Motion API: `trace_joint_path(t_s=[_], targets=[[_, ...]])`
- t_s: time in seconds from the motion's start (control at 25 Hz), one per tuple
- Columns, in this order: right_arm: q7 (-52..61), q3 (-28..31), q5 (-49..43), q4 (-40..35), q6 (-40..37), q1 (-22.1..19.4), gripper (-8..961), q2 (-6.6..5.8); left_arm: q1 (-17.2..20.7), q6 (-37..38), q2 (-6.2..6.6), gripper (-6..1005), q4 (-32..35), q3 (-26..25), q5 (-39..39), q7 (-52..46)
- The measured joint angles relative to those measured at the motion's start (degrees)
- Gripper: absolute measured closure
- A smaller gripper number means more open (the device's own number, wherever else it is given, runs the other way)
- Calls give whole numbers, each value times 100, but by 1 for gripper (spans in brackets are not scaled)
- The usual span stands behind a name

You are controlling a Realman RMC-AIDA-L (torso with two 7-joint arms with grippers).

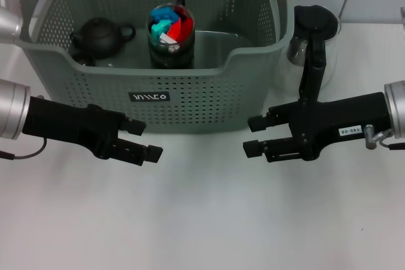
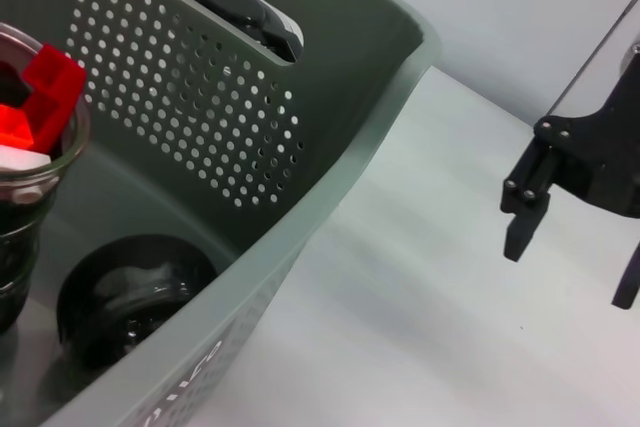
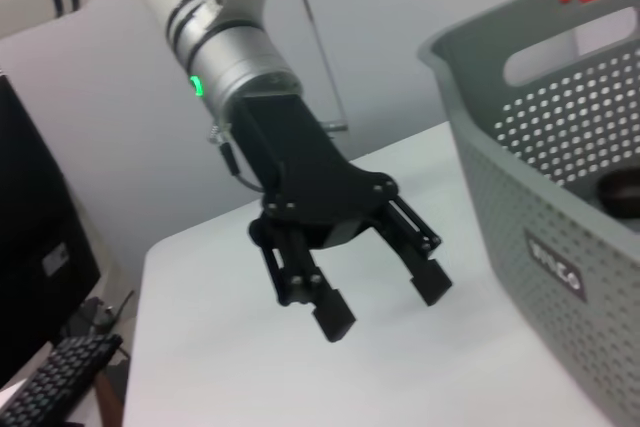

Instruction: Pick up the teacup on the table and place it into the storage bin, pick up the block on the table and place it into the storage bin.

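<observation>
The grey storage bin (image 1: 202, 109) stands at the back of the white table. Inside it a glass jar (image 1: 171, 39) holds several coloured blocks (image 1: 169, 22), red, blue and teal. A black teacup (image 2: 128, 299) sits on the bin floor beside the jar, near the front wall; the head view hides it. My left gripper (image 1: 147, 140) hovers open and empty in front of the bin's left half. In front of the bin's right corner my right gripper (image 1: 251, 136) is open and empty too. No teacup or block shows on the table.
A black teapot (image 1: 98, 36) sits in the bin's left part. A glass pitcher with a black lid (image 1: 313, 26) stands just outside the bin's right wall, behind my right arm. White table (image 1: 202, 219) stretches in front of both grippers.
</observation>
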Motion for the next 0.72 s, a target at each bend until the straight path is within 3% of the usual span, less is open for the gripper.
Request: trace_joint_path(t_s=[0.24,0.72], targets=[[-142,-199,0,50,301,15,335,76,12,37,68,160,24,-48,1,-3],[-328,-558,-9,209,302,-30,334,32,-17,361,195,160,20,-327,127,180]])
